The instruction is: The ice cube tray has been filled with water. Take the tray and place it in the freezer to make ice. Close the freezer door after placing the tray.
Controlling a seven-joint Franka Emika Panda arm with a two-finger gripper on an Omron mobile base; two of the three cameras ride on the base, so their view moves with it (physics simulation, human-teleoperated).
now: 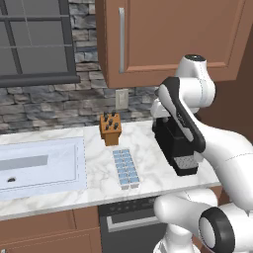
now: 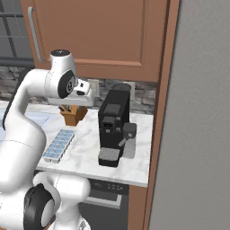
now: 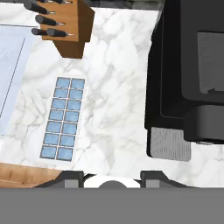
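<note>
Ice cube tray (image 3: 64, 118) cells blue, probably water.

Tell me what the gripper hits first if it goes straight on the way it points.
Probably bare marble counter, between the ice cube tray and the black coffee machine; depth is hard to judge.

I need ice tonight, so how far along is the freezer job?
Nothing looks done yet: the ice cube tray lies on the marble counter between the knife block and the coffee machine. In hand: the arm is raised above the counter, holding nothing. Left: grasp the tray, place it in the freezer, close the door.
</note>
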